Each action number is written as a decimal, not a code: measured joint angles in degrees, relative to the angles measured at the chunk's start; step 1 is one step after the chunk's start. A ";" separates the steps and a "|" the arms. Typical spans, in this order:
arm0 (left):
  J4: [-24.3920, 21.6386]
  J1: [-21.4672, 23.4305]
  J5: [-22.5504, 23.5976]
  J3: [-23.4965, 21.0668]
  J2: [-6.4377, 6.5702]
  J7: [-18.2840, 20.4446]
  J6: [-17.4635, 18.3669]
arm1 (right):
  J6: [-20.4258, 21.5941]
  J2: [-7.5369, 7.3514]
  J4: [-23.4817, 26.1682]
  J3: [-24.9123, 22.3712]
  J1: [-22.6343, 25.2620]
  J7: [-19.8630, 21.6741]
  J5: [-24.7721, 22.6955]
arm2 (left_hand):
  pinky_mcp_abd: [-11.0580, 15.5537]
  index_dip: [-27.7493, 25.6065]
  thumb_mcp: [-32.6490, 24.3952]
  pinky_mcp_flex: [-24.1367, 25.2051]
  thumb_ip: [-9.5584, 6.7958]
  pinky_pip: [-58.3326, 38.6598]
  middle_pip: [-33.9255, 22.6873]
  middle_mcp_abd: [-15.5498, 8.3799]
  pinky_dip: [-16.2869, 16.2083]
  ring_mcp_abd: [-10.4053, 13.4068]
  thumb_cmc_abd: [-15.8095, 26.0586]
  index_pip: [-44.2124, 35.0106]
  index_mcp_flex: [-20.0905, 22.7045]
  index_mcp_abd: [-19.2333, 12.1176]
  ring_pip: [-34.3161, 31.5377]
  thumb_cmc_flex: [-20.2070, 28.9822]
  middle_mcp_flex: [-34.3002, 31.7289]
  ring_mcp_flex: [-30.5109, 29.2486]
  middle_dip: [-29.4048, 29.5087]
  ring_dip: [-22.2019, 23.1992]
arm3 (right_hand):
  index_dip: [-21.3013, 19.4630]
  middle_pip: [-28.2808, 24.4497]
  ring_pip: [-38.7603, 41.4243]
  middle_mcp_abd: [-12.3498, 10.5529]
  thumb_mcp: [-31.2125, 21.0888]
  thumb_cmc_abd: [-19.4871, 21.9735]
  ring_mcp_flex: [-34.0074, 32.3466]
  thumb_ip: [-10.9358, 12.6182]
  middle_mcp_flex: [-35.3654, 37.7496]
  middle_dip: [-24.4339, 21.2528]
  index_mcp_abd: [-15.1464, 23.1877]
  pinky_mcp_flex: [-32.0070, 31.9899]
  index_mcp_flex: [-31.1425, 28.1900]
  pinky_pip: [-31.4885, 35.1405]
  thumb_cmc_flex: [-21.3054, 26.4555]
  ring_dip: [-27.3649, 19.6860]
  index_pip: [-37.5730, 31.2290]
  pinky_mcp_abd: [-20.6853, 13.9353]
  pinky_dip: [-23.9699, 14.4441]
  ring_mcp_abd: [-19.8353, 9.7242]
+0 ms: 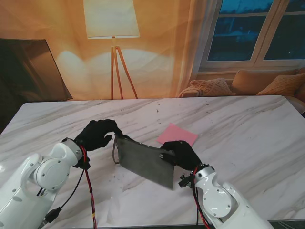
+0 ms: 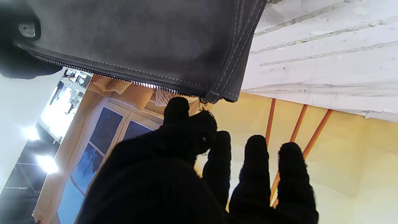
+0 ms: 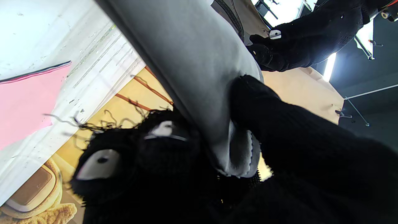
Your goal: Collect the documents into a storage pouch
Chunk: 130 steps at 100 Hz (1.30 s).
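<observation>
A grey felt pouch [image 1: 143,160] is held tilted above the marble table [image 1: 248,129] between my two black-gloved hands. My right hand [image 1: 181,153] is shut on its right edge, with the thumb on one face and the fingers [image 3: 130,155] on the other face of the pouch [image 3: 192,62]. My left hand [image 1: 97,134] is at the pouch's upper left corner. There the thumb and forefinger [image 2: 189,124] are still apart at the end of the zip on the pouch [image 2: 140,40], apparently near the zipper pull, and the other fingers are spread. A pink document [image 1: 177,135] lies flat on the table just beyond the pouch.
A dark strap loop [image 1: 115,152] hangs from the pouch's left corner. Beyond the table's far edge stand a floor lamp [image 1: 113,28], a dark panel [image 1: 28,67] at the left and a sofa with cushions [image 1: 248,83] under a window.
</observation>
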<state>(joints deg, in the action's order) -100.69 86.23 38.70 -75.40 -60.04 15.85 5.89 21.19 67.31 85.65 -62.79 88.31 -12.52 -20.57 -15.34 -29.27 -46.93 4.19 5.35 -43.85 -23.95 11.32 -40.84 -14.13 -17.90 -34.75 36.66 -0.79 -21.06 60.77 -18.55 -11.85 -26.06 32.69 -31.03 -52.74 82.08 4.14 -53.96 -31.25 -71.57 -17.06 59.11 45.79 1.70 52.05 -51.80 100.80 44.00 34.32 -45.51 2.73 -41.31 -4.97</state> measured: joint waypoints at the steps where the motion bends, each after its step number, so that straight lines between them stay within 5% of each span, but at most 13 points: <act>1: 0.00 0.00 0.00 0.00 0.01 0.06 0.03 | 0.00 0.00 0.00 0.00 0.00 -0.01 0.00 | 0.00 -0.02 0.00 0.00 0.00 0.00 0.00 0.00 0.00 0.00 0.00 0.00 0.57 0.00 0.00 0.00 0.00 0.00 0.07 0.00 | 0.00 0.00 0.00 0.00 0.00 0.00 0.00 0.00 0.00 0.00 0.00 -0.02 0.00 0.00 0.00 0.00 0.00 0.00 0.00 0.00; 35: 1.22 -1.36 -0.99 1.70 0.21 -0.27 0.69 | -0.02 -0.06 0.21 0.00 0.13 0.20 0.07 | 0.00 -0.32 0.24 0.00 0.00 0.60 0.00 -0.01 0.00 0.00 0.00 0.50 0.69 0.00 0.43 0.01 -0.01 0.00 0.32 -0.02 | -0.22 0.00 0.00 -0.01 -0.02 0.00 0.00 0.08 -0.01 0.05 0.34 -0.06 -0.02 -0.09 -0.51 0.01 -0.12 -0.01 0.00 -0.01; 83: 4.09 -5.75 -1.44 5.60 0.44 1.26 1.67 | -0.26 -0.09 0.55 0.09 0.26 0.24 0.26 | 0.00 1.35 0.15 0.00 0.00 1.18 0.48 -0.01 -0.62 0.00 -0.03 3.31 -5.76 0.09 0.48 -0.29 0.01 0.00 0.34 -0.02 | -0.50 0.03 -0.08 -0.10 -0.02 0.00 0.00 0.08 -0.02 0.19 0.37 -0.09 -0.02 -0.14 -0.54 0.12 -0.13 -0.01 0.00 -0.09; 130: 4.03 -5.59 -0.92 5.49 0.41 1.53 1.41 | -0.94 -0.08 0.75 0.12 0.31 0.15 0.30 | 0.00 -12.52 -0.69 0.00 0.54 0.17 -1.41 0.00 -0.69 -0.16 -0.92 -18.73 -3.18 -0.54 -0.17 -0.08 -1.53 -0.03 -1.81 -0.02 | -0.66 0.04 -0.08 -0.11 -0.02 0.00 0.00 0.08 -0.02 0.73 0.37 -0.09 -0.02 -0.15 -0.55 0.16 -0.13 -0.01 -0.01 -0.10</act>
<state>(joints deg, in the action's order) -96.66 80.63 37.78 -69.91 -59.63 17.39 7.31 20.26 67.22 86.41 -62.67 88.62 -12.36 -20.27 -15.34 -41.79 -47.63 4.19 5.88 -43.68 -25.36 11.31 -41.53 -14.29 -18.82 -53.48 33.48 -1.32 -21.23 60.69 -20.08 -11.88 -27.87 32.67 -31.69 -52.70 82.00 4.04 -53.98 -31.25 -71.57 -16.98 59.09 46.51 2.07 51.95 -51.82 100.65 43.45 34.48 -45.64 2.71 -41.32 -5.07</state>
